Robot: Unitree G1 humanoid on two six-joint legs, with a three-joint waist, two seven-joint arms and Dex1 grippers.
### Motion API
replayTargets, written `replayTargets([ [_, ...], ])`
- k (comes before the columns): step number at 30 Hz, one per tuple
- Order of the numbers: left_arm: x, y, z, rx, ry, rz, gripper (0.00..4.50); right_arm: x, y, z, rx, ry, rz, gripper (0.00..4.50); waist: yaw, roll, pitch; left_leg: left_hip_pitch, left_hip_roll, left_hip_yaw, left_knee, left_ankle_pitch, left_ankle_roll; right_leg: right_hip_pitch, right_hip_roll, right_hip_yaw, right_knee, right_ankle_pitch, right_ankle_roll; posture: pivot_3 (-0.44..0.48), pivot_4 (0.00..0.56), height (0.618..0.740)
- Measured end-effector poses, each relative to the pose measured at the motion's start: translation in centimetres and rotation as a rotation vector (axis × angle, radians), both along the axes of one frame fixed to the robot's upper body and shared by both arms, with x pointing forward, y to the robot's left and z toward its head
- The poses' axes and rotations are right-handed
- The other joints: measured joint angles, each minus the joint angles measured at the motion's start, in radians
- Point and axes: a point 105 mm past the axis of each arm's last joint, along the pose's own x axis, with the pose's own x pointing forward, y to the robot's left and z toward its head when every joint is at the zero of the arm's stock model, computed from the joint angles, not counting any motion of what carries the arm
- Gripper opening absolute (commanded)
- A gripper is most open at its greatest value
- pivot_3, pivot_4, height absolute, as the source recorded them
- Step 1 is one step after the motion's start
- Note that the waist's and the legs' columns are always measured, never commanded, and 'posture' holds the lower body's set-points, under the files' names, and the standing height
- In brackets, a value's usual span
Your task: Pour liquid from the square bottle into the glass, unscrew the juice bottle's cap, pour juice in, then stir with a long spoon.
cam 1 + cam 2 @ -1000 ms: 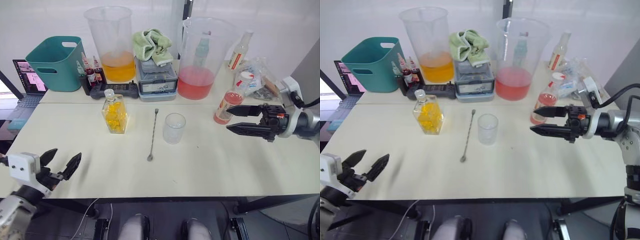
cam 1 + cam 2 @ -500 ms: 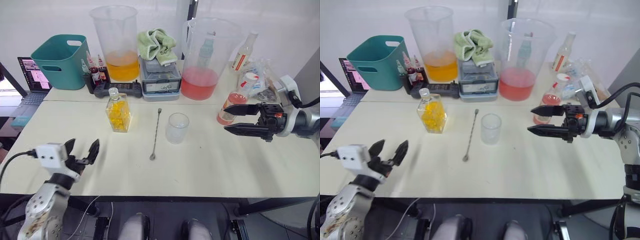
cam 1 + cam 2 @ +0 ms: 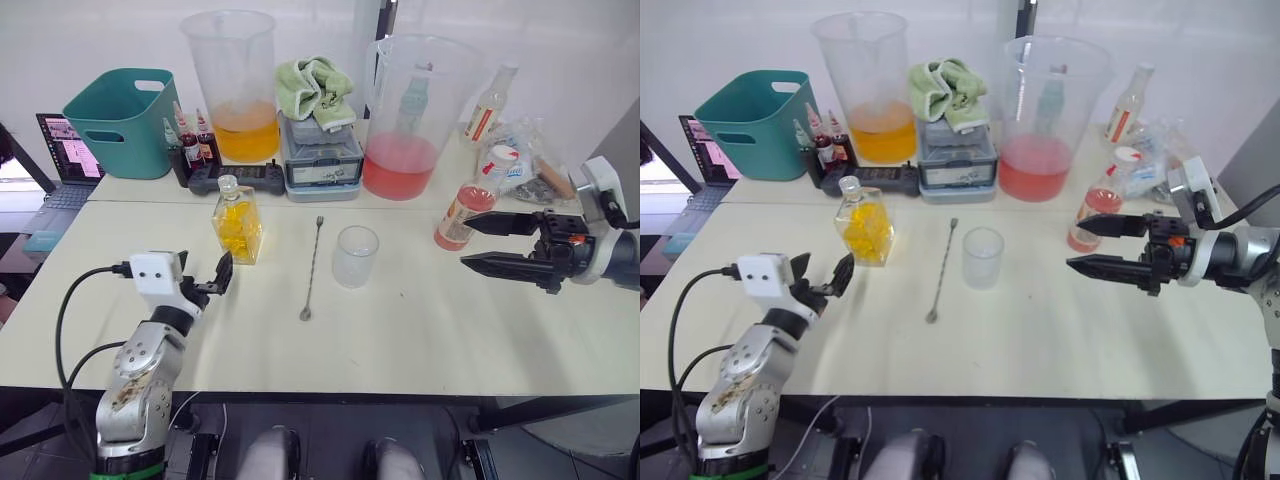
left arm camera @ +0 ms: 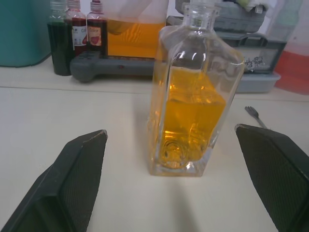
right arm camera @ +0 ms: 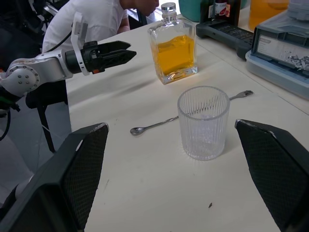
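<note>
Fingers spread wide on both arms, gripping nothing. Left gripper (image 4: 176, 179) now faces the square bottle (image 3: 235, 222), which stands upright between and just ahead of its two black fingers (image 4: 77, 179), untouched, yellow liquid filling its lower half. Half a second ago this gripper was near the table's (image 3: 420, 340) front edge and farther from the bottle; it has since closed in at the same height.

Right gripper (image 3: 492, 243) hovers over the table's right side, fingers parted and pointing toward the glass (image 3: 355, 256), which sits well ahead of the fingertips, upright and apparently empty. Compared with the earlier frame, this gripper has drawn back slightly to the robot's right. Juice bottle (image 3: 463, 207) stands just beyond the upper finger (image 3: 500, 223), pinkish-red liquid inside, its white cap (image 3: 496, 155) on.

Long spoon (image 3: 311, 268) lies flat between glass and square bottle, beyond both grippers' fingertips, one end toward the robot and the other toward the back of the table. Bottle, glass and spoon stand where they did a moment ago.

Seen from the right wrist, a person in a white top (image 5: 96, 19) sits behind the left arm.
</note>
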Motion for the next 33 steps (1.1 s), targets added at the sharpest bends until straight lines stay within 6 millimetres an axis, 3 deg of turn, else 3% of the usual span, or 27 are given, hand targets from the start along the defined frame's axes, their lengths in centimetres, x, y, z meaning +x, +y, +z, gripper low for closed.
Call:
replayTargets([
  [24,6.8,-1.5,1.8,0.037,-0.011,0.0,4.5,-1.0,-0.6,0.1,0.01,-0.019,-0.054,4.46,-0.001,-0.001,0.0,-0.001,0.0,0.0,0.0,0.0,0.0,0.0,0.0,-0.001,0.0,0.0,0.001,0.0,0.15,0.736],
  [29,7.4,-1.7,2.1,0.054,-0.021,0.011,3.01,-0.9,-0.6,0.1,0.009,-0.021,-0.057,4.5,-0.002,-0.001,0.0,-0.001,0.0,0.0,0.0,0.0,0.0,0.0,0.0,-0.001,0.0,0.001,0.001,0.0,0.15,0.736],
  [33,7.5,-1.7,2.2,0.064,-0.028,0.015,2.85,-1.0,-0.6,0.1,0.008,-0.02,-0.058,4.5,0.001,-0.001,0.0,-0.001,0.0,0.0,0.0,0.0,0.0,0.0,0.0,-0.001,0.0,0.001,0.001,0.0,0.15,0.736],
])
